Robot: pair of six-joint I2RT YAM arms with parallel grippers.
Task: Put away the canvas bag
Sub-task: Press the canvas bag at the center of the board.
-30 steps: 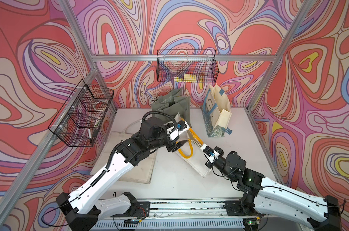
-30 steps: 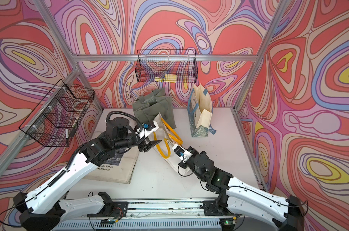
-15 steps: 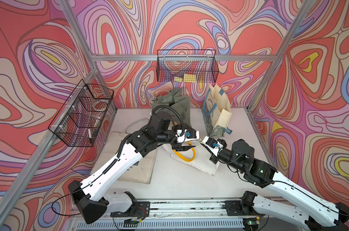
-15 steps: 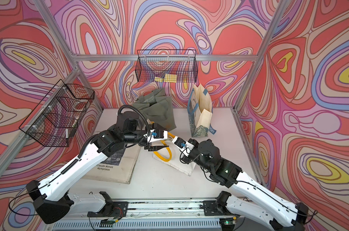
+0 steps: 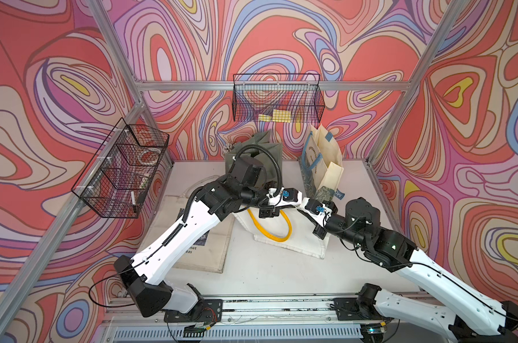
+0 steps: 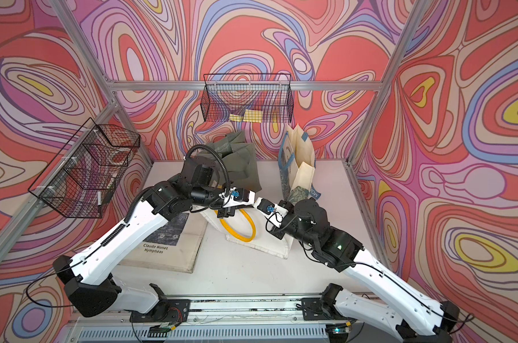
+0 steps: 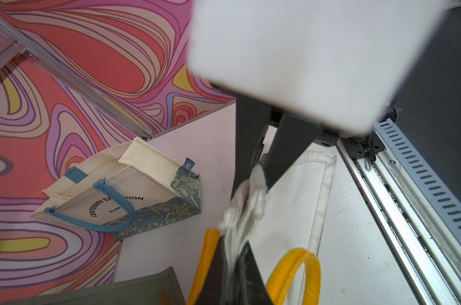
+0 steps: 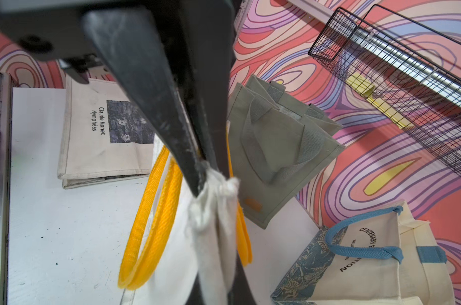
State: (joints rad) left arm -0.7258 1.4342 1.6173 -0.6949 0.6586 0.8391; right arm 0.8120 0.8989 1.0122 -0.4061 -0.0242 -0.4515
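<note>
**Up at the rim, a double pinch**

Below the pinch, nearest me, the canvas bag (image 5: pixel 296 242) rests its bottom edge on the counter (image 5: pixel 266 276). Its long axis climbs to the rim, where left hand (image 5: pixel 298 203) and right hand (image 5: pixel 307 205) each clamp cloth, tip to tip. Beyond and above, the wire basket (image 5: pixel 252 101); neither arm looks nearer.

A robotics lab test cell: aluminium frame (image 5: pixel 192 86), swirl-printed backdrop walls (image 5: pixel 281 35), two arms (image 5: pixel 174 240) on a base rail (image 5: pixel 281 301).

Four canvas bags: yellow-handled bag (image 5: pixel 299 246), Monet tote (image 5: pixel 213 252), green bag (image 6: pixel 246 166), blue-handled bag (image 5: pixel 329 154). Two wire baskets: left-frame basket (image 5: pixel 121 175), upper-centre basket (image 5: pixel 277 101).
</note>
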